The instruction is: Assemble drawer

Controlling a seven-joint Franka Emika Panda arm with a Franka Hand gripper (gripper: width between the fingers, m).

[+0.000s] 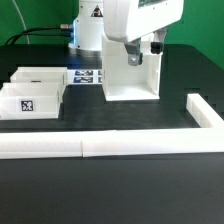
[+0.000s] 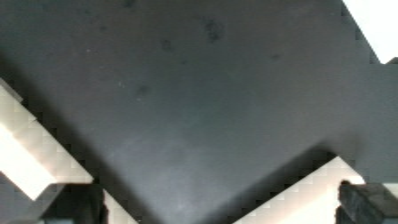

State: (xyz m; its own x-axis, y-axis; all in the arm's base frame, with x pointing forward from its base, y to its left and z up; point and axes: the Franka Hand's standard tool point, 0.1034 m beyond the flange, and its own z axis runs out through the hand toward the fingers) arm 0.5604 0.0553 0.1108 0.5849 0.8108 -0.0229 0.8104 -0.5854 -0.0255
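Observation:
The drawer's large white housing [image 1: 132, 80] stands upright right of centre in the exterior view. My gripper [image 1: 137, 52] hangs at its top, partly in front of it. In the wrist view the gripper [image 2: 214, 212] is open, with one dark fingertip [image 2: 64, 206] and the other [image 2: 370, 200] far apart at the frame's corners. White edges of the housing [image 2: 39, 150] run in beside both fingers, with dark surface between them; I cannot tell if the fingers touch it. Two smaller white trays sit at the exterior view's left, one behind [image 1: 40, 76] and one in front [image 1: 28, 102] with a square tag.
The long low white border rail [image 1: 100, 147] runs across the front and turns back along the exterior view's right [image 1: 205, 113]. The marker board [image 1: 88, 76] lies flat behind the trays, next to the robot's base [image 1: 88, 35].

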